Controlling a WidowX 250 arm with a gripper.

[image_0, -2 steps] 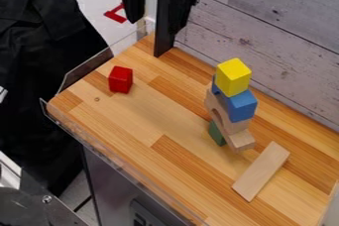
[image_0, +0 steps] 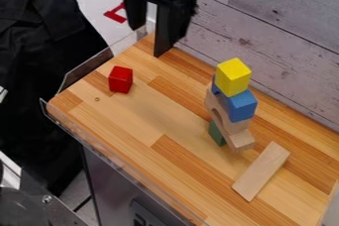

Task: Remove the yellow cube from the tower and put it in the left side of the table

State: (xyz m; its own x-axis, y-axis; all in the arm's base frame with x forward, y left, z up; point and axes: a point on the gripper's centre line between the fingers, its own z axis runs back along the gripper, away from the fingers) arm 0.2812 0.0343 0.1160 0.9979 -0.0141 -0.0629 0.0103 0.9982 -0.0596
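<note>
The gripper [image_0: 157, 31] hangs open at the top of the view, over the table's far left corner, with nothing held between its fingers. It is up and left of the tower and well apart from it. On top of the tower sits the yellow cube [image_0: 233, 77], resting on blue blocks [image_0: 240, 105]. Beneath them are a natural wood arch [image_0: 227, 120], another wooden piece [image_0: 240, 141] and a green block [image_0: 216, 134] at the base. The wooden table [image_0: 136, 116] carries the tower right of its middle.
A red block [image_0: 120, 80] stands on the table's left part. A flat wooden plank [image_0: 261, 171] lies in front of the tower, to the right. A clear rim [image_0: 109, 151] edges the near side, and a plank wall [image_0: 278, 36] rises behind.
The gripper has shifted slightly down and stays open. The tower, the red block and the plank have kept their places.
</note>
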